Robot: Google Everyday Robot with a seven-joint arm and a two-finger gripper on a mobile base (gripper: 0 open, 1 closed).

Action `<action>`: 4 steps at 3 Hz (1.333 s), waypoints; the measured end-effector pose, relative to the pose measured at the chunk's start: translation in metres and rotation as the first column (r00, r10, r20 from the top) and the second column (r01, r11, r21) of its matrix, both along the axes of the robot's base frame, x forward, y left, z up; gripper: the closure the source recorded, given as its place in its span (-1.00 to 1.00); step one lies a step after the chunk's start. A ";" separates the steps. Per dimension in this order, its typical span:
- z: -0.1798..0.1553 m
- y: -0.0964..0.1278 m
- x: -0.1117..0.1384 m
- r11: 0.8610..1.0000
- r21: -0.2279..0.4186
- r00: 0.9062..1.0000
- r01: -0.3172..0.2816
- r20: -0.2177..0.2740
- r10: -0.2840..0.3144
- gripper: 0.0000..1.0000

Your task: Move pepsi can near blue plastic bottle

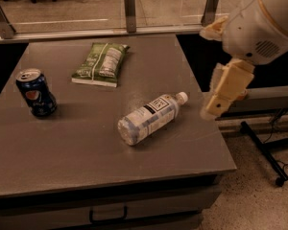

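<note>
My pincer (212, 108) hangs at the end of my pale cream arm, out past the right edge of the grey flat-topped table (86, 152). It is on the side where the bottle's cap points. It touches nothing on the table, and it is wide open.

The small dark blue pepsi can with the silver top (36, 92) stands upright on the left part of the table, close to the left edge, its round red-white-blue logo facing forward. The clear, pale bluish plastic bottle with the white cap and white-and-black label (149, 119) lies on its side near the middle of the table, toward the right. Its base points to the front left and its cap to the back right. Can and bottle are well apart, with bare table top between them.

A flat green crinkled snack bag (101, 63) lies farther back on the table, behind the gap between can and bottle and touching neither.

Below the table's front edge is a drawer front with a dark handle (108, 215). Behind the table runs a glass barrier on metal posts (129, 4). To the right, a black stand's legs (264, 150) rest on the speckled floor.
</note>
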State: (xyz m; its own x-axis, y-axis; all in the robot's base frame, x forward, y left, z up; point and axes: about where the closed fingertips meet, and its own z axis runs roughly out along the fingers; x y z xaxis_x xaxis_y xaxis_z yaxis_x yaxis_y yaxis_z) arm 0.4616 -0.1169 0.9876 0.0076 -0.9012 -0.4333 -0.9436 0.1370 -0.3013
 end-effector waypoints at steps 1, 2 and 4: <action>0.008 0.063 0.014 0.979 0.173 0.994 -0.112 0.023 0.109 -1.00; 0.007 0.127 0.023 0.926 0.304 0.974 -0.224 0.038 0.223 -1.00; 0.010 0.207 0.031 0.777 0.510 0.922 -0.368 0.092 0.376 -1.00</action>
State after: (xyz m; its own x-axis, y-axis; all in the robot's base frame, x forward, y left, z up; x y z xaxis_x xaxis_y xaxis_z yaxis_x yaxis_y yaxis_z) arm 0.4929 0.0905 0.9976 0.2860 -0.4792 -0.8298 -0.9568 -0.0961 -0.2743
